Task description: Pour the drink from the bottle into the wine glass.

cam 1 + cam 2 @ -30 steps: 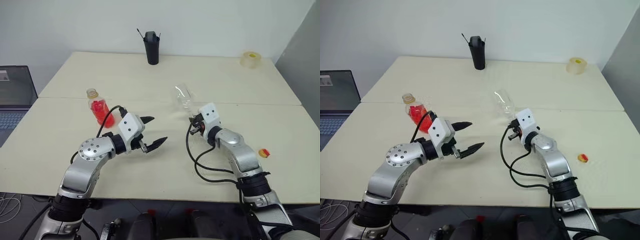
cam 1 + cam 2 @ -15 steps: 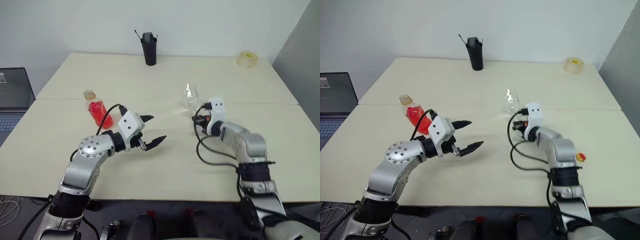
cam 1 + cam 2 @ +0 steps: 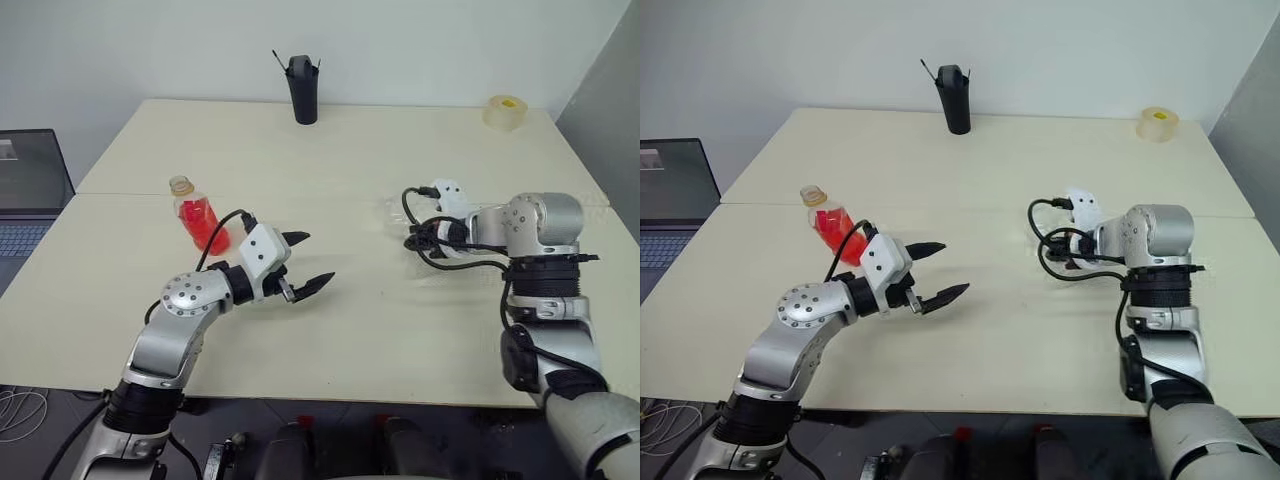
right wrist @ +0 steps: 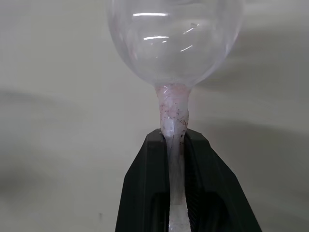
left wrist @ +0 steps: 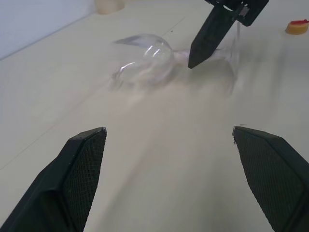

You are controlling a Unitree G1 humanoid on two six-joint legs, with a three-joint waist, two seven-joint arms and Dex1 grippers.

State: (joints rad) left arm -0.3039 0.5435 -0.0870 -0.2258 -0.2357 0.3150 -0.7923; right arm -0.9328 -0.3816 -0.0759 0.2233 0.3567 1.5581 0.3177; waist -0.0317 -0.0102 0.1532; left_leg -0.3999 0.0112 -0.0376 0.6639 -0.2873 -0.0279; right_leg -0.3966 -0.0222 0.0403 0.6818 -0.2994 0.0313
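right end effector (image 4: 176, 140): clamped tight on the stem of the wine glass (image 4: 174, 43); black fingers (image 4: 145, 193) either side of the stem, just below the bowl
wine glass: tipped well over in the left wrist view, bowl low to the bench (image 3: 400, 150), base towards the right arm; sits right of centre, nearer the right edge; looks empty, faint pink residue on the stem
left end effector (image 3: 305, 262): jaws spread wide, nothing held; hangs above the bench near the front, left of centre
bottle (image 3: 199, 215): upright towards the left edge, just behind the left arm; neck open
drink (image 3: 203, 224): red, filling the lower body of the bottle
cap (image 5: 296, 27): yellow, loose on the bench near the right edge
step in hand, my reading: stand the glass upright; roll the wrist until the base sits flat, lower gently, let go only once it is steady; the thin stem could slip or topple
after that: left takes the bottle
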